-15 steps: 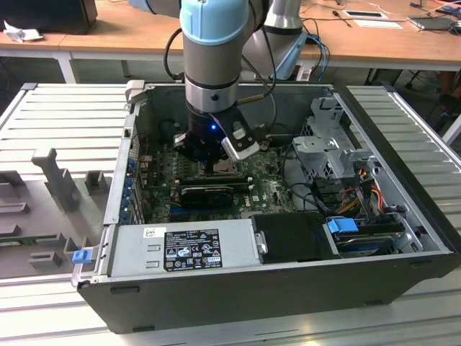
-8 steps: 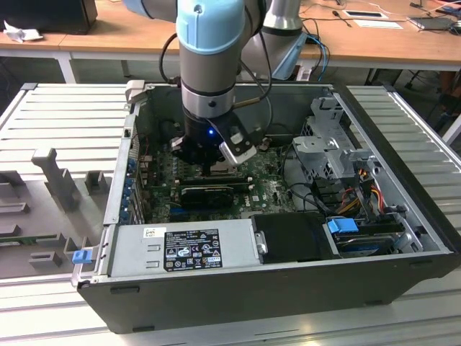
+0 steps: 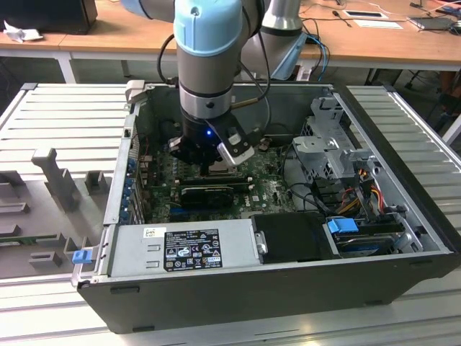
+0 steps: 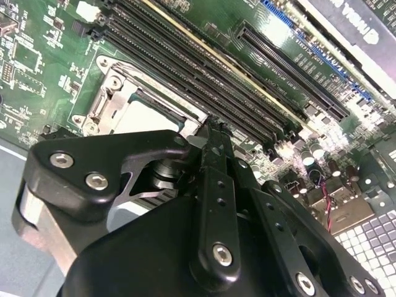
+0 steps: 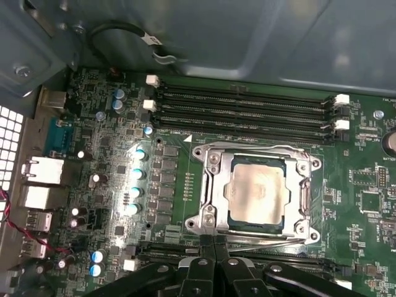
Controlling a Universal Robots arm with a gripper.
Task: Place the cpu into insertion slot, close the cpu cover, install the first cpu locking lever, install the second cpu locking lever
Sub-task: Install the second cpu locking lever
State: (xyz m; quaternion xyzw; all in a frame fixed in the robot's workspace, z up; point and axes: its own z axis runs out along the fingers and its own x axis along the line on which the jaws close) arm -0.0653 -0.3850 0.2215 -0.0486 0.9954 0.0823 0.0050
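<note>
Gripper (image 5: pixel 215 257): your fingers (image 5: pixel 204 272) are pressed together, tips meeting, nothing between them. In the first wrist view the tips sit right at the near edge of the socket frame, where a thin lever rod (image 5: pixel 260 243) runs along that side. I can't tell whether they touch it.

Just beyond the tips: the cpu (image 5: pixel 257 193), silvery top face up, lies flat inside the insertion slot (image 5: pixel 230 218). The cpu cover (image 5: pixel 303 198) appears to be down around it, with the chip showing through its window. A judgement only, but placing and closing look done.

Step in hand, as I read it: one of the locking levers, worked with a closed gripper as a pusher. Which of the two, I can't tell, nor whether either is latched.

Further out: memory slots (image 5: pixel 241 108) lie on the far side of the socket from the gripper, and a row of capacitors (image 5: pixel 137 179) stands off to one side.

In the exterior view the gripper (image 3: pixel 214 164) is low inside the open computer case (image 3: pixel 274 288), with the power supply (image 3: pixel 184 247) nearer the camera.

Your next move calls for a small, controlled push along the rod without scraping the board (image 5: pixel 365 204).
</note>
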